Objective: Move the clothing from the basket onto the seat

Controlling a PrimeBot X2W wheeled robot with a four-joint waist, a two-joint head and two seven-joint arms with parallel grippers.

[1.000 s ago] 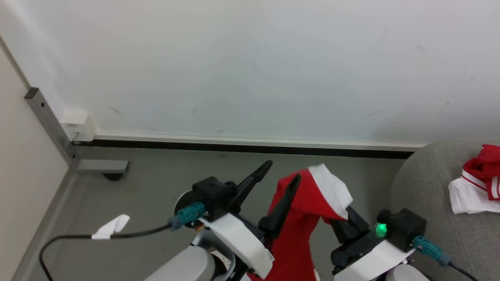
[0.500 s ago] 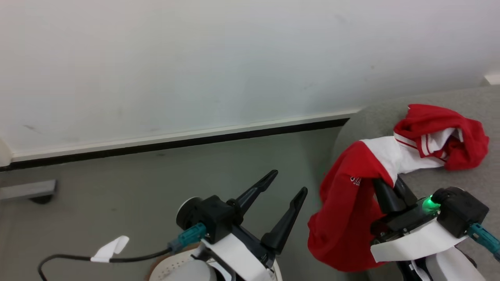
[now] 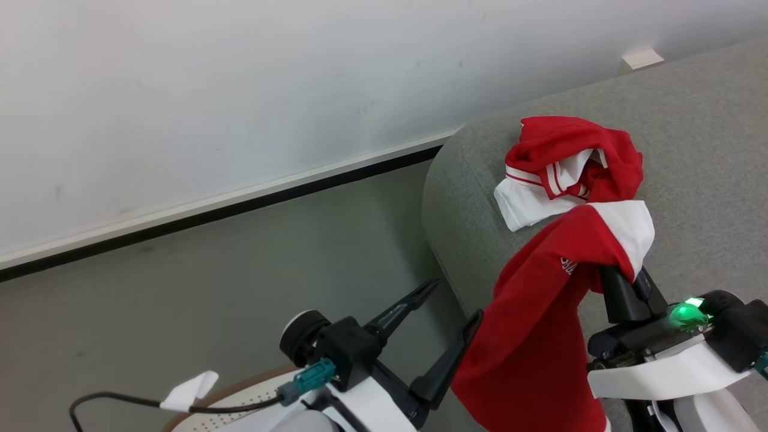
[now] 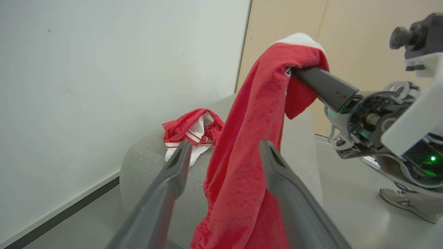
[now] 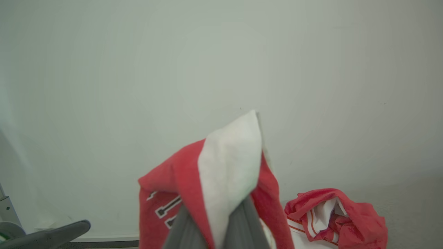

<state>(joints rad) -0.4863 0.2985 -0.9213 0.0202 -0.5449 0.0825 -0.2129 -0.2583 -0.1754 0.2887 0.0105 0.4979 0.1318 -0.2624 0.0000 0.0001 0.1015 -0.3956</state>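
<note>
Nearest, the left tool [image 3: 456, 298] stands wide and empty above the basket [image 3: 240, 394]. The right tool [image 3: 627, 282] pinches the jersey [image 3: 540, 324] by its white-panelled end; its long axis hangs vertical, hem pointing floorward beside the seat [image 3: 708, 150] edge. Released here, I judge it could slide off, or snag the left tool's finger. Beyond, another jersey [image 3: 570, 162] lies on the seat

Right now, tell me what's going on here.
The robot is moving jerseys onto the grey seat. Its right jaws are shut on a red-and-white jersey, which hangs in the air by the seat's edge, not yet laid down. Another jersey lies crumpled on the seat. The left jaws stand open and empty beside the hanging cloth.
</note>
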